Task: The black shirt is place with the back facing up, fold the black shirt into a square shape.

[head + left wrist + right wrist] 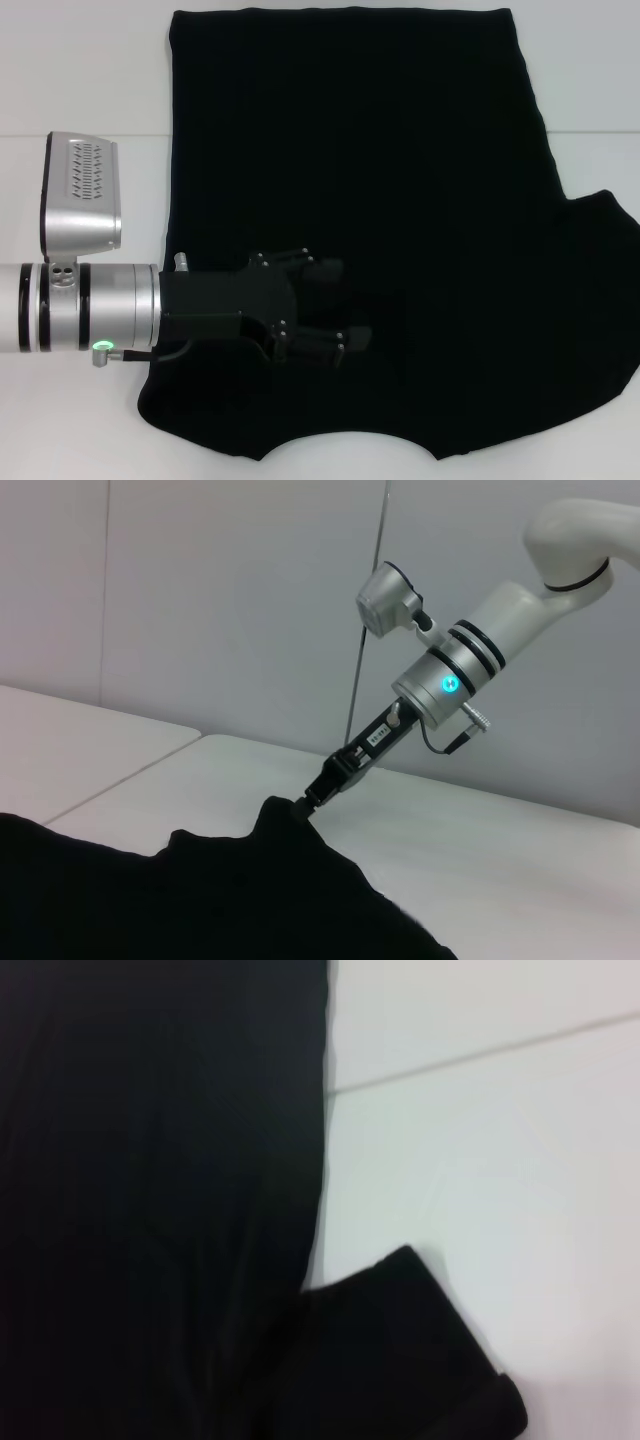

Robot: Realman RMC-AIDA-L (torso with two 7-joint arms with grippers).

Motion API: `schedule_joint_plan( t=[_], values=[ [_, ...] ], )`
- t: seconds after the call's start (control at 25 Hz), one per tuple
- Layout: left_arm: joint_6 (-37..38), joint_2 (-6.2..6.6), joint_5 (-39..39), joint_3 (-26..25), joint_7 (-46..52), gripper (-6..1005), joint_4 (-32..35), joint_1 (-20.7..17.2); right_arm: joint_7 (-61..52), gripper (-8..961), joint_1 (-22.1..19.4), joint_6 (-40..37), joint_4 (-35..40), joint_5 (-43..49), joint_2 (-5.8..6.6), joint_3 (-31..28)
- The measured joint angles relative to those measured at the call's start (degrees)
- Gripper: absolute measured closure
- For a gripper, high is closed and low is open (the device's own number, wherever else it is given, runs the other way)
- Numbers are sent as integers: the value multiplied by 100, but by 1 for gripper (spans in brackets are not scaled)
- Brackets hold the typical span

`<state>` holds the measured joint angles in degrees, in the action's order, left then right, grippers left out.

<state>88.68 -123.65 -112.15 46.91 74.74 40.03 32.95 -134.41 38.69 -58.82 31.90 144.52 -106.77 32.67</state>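
White worktop (pixel 80 70) runs under everything, with a thin seam crossing it and a pale wall behind in the left wrist view. On it lies the black shirt (pixel 400 200), spread flat and plain side up, hem at the far edge, neckline cut-out at the near edge, one short sleeve (pixel 610 260) sticking out on the robot's right. The left side already runs in a straight line with no sleeve showing beyond it, so that side looks folded in.

The left gripper (pixel 325 305) reaches in from the left over the near-left part of the shirt, low above the cloth; black fingers against black fabric, its jaws are parted and they hold no cloth. The right gripper (pixel 315 798) shows only in the left wrist view — it comes down at a slant onto a raised peak of cloth at the shirt's edge, and its jaws appear closed on that fabric, lifting it a little.

My reading: the sideways folds are in hand, with the right side still open. The next move likely calls for carrying the pinched right edge and sleeve across toward the middle, laying it flat without dragging the rest, before folding hem toward collar.
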Motion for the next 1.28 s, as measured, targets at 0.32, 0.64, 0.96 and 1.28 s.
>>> schedule_joint_plan(
  t=[0.32,0.64,0.96,1.28],
  values=[
    [-4,-4,0,-4,66,65,12,14,62,900,57,-75,149,0,-3,28],
    [-31,-20,0,-20,120,65,30,49,213,889,205,-750,690,-3,-211,58],
    [-45,-22,1,-25,137,65,40,43,107,878,877,-787,627,36,-441,704],
    [-64,-15,58,-29,137,65,39,10,-118,866,1290,-1260,566,37,-635,1505]
  ],
)
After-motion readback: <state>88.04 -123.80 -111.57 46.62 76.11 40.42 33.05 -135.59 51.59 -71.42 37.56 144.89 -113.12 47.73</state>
